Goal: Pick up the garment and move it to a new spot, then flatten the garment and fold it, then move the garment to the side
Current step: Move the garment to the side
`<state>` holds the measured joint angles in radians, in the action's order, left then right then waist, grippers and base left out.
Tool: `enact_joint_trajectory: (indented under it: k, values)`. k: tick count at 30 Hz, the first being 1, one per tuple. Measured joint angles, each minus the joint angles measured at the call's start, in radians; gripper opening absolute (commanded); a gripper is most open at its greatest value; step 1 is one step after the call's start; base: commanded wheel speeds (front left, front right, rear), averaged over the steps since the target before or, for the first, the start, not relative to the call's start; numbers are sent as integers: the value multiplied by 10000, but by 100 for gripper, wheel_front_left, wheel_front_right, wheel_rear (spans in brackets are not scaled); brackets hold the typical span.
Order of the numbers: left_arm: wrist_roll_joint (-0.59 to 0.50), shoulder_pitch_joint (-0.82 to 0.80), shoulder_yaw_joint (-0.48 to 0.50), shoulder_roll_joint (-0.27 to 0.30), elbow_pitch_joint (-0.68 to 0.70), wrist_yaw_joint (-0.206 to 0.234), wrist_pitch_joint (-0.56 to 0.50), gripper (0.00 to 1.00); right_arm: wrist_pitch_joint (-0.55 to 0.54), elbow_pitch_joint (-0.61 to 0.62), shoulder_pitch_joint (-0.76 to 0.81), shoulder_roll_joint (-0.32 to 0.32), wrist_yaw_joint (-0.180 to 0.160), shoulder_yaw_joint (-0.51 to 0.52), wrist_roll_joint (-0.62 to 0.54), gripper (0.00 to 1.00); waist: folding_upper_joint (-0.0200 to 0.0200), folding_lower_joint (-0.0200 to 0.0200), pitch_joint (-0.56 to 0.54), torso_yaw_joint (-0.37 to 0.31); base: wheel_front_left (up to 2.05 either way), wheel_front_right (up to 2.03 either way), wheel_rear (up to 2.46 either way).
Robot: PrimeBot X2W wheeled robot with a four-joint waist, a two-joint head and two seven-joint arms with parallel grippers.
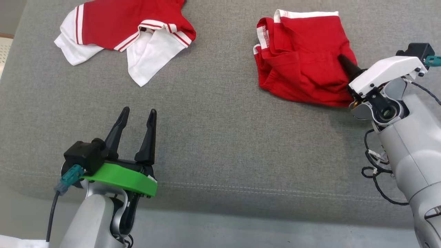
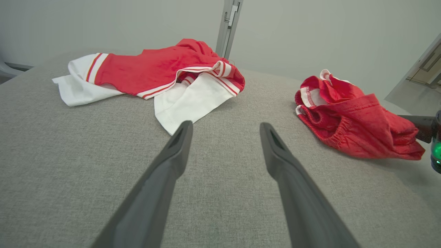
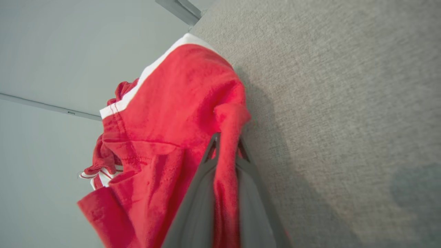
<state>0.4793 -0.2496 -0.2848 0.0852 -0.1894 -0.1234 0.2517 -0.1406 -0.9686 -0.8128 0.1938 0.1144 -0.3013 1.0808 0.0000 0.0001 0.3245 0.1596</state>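
Right wrist view: garment fold pinched between fingers.

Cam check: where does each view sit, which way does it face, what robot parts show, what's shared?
Head: on the head, facing forward and down at the grey surface; left gripper lower left, open; right gripper at right, shut on the shorts.
Left wrist: on that wrist, facing along its open jaws toward shirt and shorts.
Right wrist: on that wrist, facing along its shut jaws, close on the shorts.
Shared: shorts in all three; shirt in head and left wrist.
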Motion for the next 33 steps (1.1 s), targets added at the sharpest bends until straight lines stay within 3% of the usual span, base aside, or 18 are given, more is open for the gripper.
enact_joint_trajectory:
  k: [10, 19, 33]
  values:
    - [0, 4, -21, -61, -228, -6, 0, 100, 821, 972, -291, 366, 86, -462, -472, 0, 0, 0, -527, -168, 0, 0, 0]
    - [0, 114, -107, -130, -441, -8, 2, 100, 654, 1739, -984, 980, 86, -2069, -1801, 0, 0, 0, -1244, -304, 0, 0, 0]
    - [2, 479, -253, -196, -318, -8, 0, 100, 173, 2251, -1004, 727, 86, -2349, -1342, 0, 0, 0, -1667, -520, 0, 0, 0]
